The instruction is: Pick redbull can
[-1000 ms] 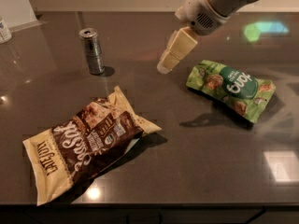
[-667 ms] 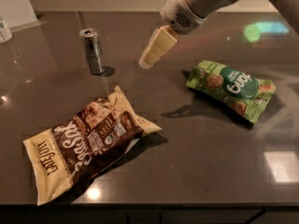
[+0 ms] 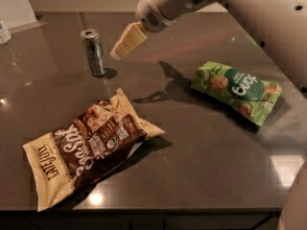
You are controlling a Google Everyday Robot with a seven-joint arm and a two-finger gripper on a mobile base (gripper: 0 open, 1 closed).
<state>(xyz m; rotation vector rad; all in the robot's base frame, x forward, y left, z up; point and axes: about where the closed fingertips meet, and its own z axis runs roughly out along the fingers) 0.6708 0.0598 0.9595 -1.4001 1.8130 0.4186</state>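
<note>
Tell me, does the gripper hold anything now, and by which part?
Nothing is held. The gripper hangs beside the redbull can, apart from it.

The tool (image 3: pixel 125 43) hangs near the redbull can (image 3: pixel 94 51); its arm (image 3: pixel 249 13) is cut off by the top and right edges. The left edge cuts a white container (image 3: pixel 3 31), and its label is too small to read.

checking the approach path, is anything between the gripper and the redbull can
Nothing: the camera view shows only bare table between the redbull can and the gripper, which hangs beside the can's upper half.
</note>
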